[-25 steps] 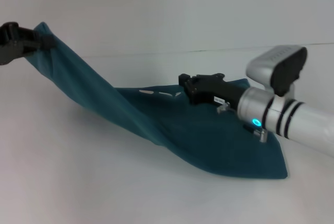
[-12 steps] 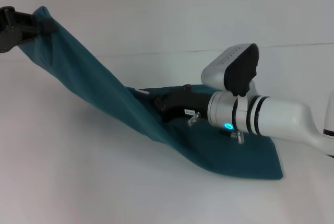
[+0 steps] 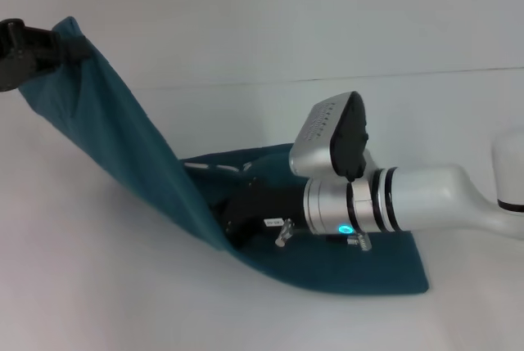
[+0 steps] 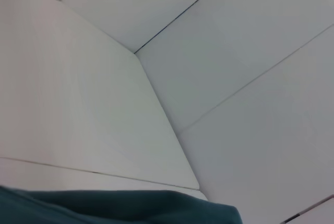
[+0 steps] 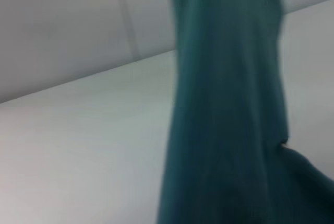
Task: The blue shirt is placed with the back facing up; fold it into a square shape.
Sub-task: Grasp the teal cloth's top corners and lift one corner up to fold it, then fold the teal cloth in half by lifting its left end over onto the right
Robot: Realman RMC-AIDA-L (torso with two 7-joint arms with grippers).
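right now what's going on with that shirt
The robot is partway through folding the blue shirt on the white table. The left gripper holds one end of the shirt lifted high at the far left, so the cloth slopes down to the part lying flat. The right gripper reaches in low over the flat part, at the foot of the raised cloth. No finished fold shows yet.
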